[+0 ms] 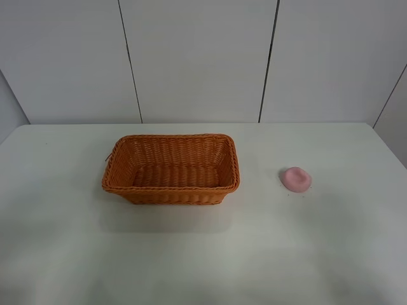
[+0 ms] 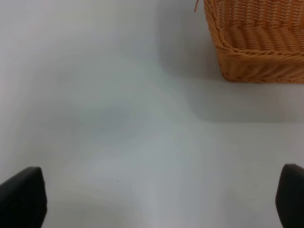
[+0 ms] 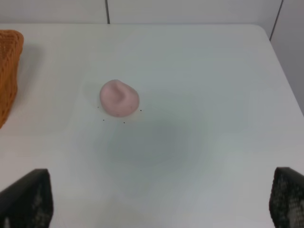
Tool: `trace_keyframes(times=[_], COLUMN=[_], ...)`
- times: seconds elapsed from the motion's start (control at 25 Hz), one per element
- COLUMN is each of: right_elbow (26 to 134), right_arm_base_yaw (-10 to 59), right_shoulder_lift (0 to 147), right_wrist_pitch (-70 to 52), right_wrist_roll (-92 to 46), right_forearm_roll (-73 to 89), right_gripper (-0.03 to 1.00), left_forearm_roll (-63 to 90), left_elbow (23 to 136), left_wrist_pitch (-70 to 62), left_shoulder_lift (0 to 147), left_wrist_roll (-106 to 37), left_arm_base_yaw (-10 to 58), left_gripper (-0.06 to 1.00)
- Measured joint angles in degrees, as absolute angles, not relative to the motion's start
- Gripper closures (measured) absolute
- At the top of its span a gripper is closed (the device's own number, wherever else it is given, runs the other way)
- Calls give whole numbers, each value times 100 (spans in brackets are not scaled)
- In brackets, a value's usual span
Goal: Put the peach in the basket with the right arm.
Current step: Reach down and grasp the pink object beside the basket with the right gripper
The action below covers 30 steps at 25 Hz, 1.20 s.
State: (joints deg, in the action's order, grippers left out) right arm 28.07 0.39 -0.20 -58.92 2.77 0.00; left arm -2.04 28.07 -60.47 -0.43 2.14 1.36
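Note:
The pink peach (image 1: 296, 179) lies on the white table to the right of the orange-brown wicker basket (image 1: 170, 168), well apart from it. In the right wrist view the peach (image 3: 119, 98) rests ahead of my right gripper (image 3: 159, 204), whose black fingertips (image 3: 26, 199) stand far apart at the frame's corners, open and empty; a corner of the basket (image 3: 8, 71) shows at the edge. My left gripper (image 2: 159, 202) is open too, over bare table, with the basket's corner (image 2: 259, 40) ahead. Neither arm appears in the exterior high view.
The white table (image 1: 203, 254) reaches a pale panelled wall (image 1: 197, 57) at the back. Its right edge (image 1: 388, 143) runs well to the right of the peach. A few tiny dark specks (image 3: 124, 122) lie on the table beside the peach.

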Motion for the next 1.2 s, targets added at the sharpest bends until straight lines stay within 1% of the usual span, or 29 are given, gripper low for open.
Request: trace_keyframes(times=[0.36, 0.52, 0.72, 0.76, 0.84, 1.0, 1.04, 1.2], right_elbow=[2807, 2964, 3579, 3579, 3876, 4507, 4861, 5670], right_arm_base_yaw=[39, 39, 39, 39, 39, 39, 39, 39], right_shoulder_lift=[-20, 579, 2467, 2467, 3294, 5073, 5997, 7674], right_wrist_pitch=[-5892, -5885, -5881, -5881, -5874, -5736, -5560, -5328], right_wrist_roll=[277, 277, 277, 277, 277, 277, 277, 277], right_forearm_roll=[0, -31, 0, 0, -31, 0, 0, 0], right_gripper=[27, 27, 27, 27, 27, 27, 27, 27], left_forearm_roll=[-204, -204, -204, -204, -204, -204, -204, -204], left_elbow=[2807, 2807, 2807, 2807, 2807, 2807, 2807, 2807], left_wrist_pitch=[-6047, -6047, -6047, -6047, -6047, -6047, -6047, -6047], left_shoulder_lift=[-43, -43, -43, -43, -43, -43, -43, -43], left_wrist_roll=[214, 214, 214, 214, 214, 214, 214, 214], left_arm_base_yaw=[136, 136, 136, 136, 136, 136, 136, 136], left_gripper=[-5, -5, -5, -5, -5, -5, -5, -5])
